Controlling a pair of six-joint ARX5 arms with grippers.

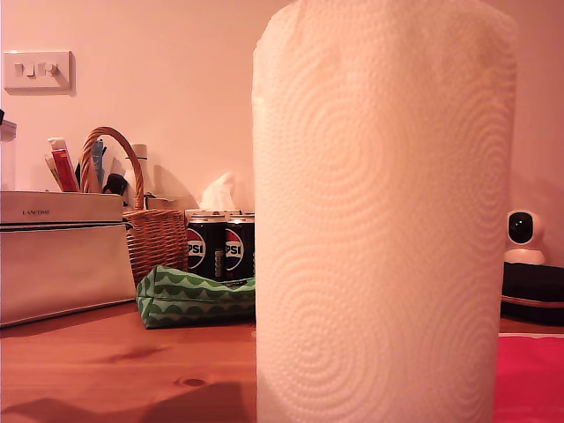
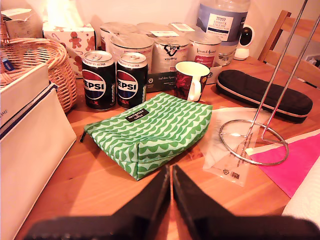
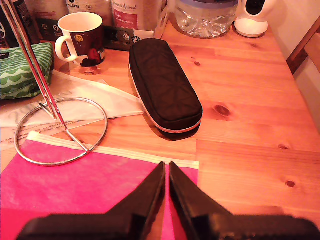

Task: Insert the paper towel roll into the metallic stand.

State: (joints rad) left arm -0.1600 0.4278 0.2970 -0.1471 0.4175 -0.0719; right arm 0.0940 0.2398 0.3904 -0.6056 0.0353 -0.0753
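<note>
My first gripper [image 2: 171,172] and my second gripper [image 3: 167,170] hang over the tabletop [image 3: 240,145] with jaws closed, holding nothing. The paper towel roll [image 1: 383,211] stands upright on the tabletop. The metallic stand [image 3: 60,131] sits empty, its ring base partly on a pink sheet [image 3: 85,185]

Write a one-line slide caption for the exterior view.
Paper towel roll stands upright, filling the foreground before cans and basket.
</note>
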